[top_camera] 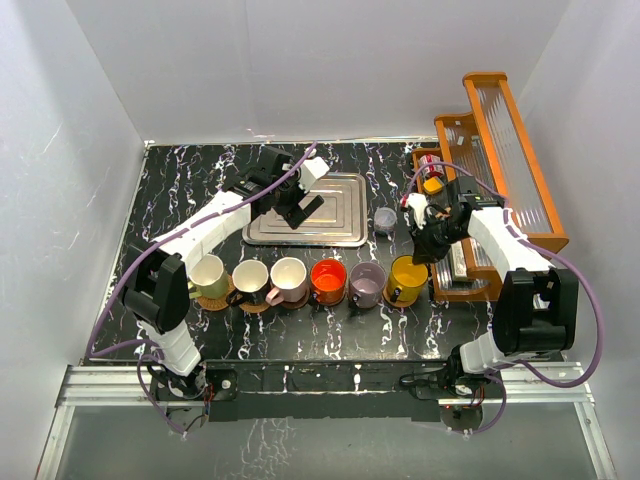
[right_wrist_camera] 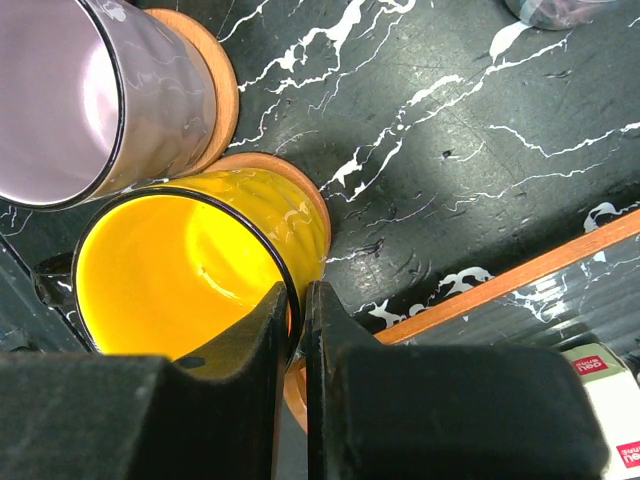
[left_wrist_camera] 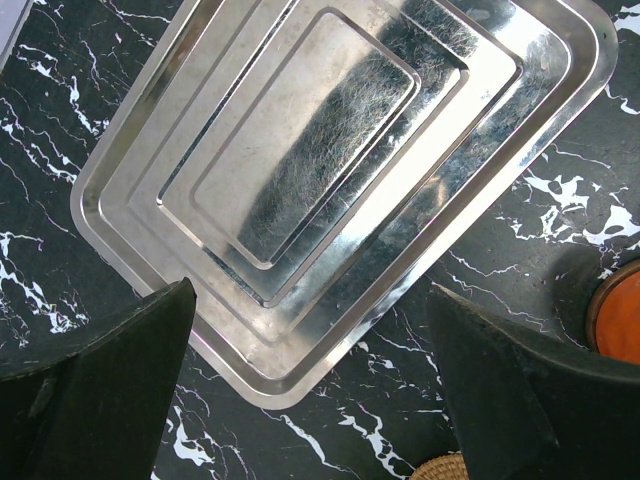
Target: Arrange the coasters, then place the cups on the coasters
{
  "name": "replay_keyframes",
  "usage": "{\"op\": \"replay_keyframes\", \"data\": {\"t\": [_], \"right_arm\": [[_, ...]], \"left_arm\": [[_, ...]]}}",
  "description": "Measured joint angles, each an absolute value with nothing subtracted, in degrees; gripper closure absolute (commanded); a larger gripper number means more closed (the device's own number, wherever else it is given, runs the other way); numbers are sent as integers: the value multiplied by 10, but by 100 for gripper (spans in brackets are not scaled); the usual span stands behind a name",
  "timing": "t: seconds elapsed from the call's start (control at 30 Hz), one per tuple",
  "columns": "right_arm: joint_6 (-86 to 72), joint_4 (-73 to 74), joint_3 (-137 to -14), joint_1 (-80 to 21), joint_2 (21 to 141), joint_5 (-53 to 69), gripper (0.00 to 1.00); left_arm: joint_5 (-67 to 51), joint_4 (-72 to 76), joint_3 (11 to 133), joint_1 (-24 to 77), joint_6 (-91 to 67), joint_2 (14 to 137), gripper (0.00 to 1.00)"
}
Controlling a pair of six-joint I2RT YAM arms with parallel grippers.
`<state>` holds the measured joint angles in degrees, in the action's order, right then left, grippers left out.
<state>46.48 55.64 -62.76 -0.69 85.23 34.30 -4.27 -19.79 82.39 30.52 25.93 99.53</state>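
Right gripper [right_wrist_camera: 298, 300] pinching rim of yellow-orange cup [right_wrist_camera: 170, 260], cup on wood coaster [right_wrist_camera: 305, 185], left gripper [left_wrist_camera: 310, 290] spread wide above steel tray [left_wrist_camera: 300, 150]

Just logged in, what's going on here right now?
The right gripper is pinched shut on the rim of the yellow-orange cup, at the right end of the row, over its wooden coaster. The other five cups appear seated on coasters. The left gripper hangs open and empty above the steel tray.

Rack [right_wrist_camera: 520, 278] crowds the yellow-orange mug [right_wrist_camera: 180, 270]; purple-grey mug [right_wrist_camera: 90, 90] flanks it.
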Motion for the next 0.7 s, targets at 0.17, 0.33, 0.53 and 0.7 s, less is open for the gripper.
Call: {"op": "replay_keyframes", "data": {"t": [0.17, 0.33, 0.53, 0.7], "right_arm": [[465, 552, -627, -7, 852, 343, 100], [465, 552, -620, -7, 852, 343, 100], [464, 550, -620, -7, 852, 343, 100], [460, 546, -610, -10, 852, 343, 100]], "left_arm": [[-43, -198, 824, 305, 259, 995, 1], [-43, -198, 824, 305, 260, 995, 1], [-43, -198, 824, 305, 260, 995, 1], [-43, -198, 824, 305, 260, 995, 1]]}}
